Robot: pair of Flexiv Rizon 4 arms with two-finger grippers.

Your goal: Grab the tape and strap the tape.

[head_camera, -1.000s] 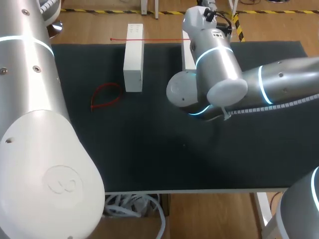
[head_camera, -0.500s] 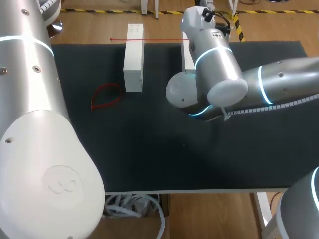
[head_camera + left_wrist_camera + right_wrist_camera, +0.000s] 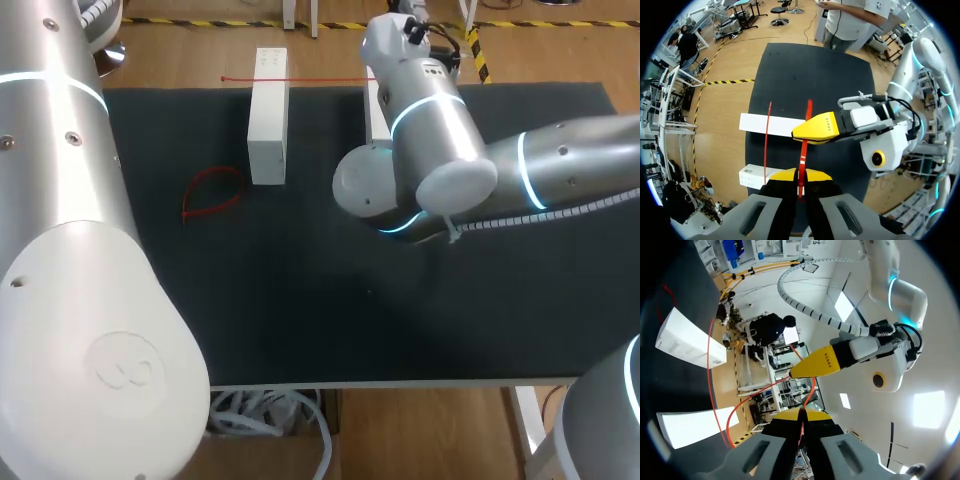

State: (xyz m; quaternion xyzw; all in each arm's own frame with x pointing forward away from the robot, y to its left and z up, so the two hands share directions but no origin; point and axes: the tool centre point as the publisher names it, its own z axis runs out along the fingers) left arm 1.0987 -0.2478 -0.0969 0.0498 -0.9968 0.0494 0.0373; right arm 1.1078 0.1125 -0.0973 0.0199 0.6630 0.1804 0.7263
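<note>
Black table mat overhead, right arm hiding its fingertips; only in wrist views, left gripper and right gripper each clamped onto thin red tape

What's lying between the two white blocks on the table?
In the head view, a thin red strap spans the gap from the left white block to the right white block; otherwise bare mat.
</note>
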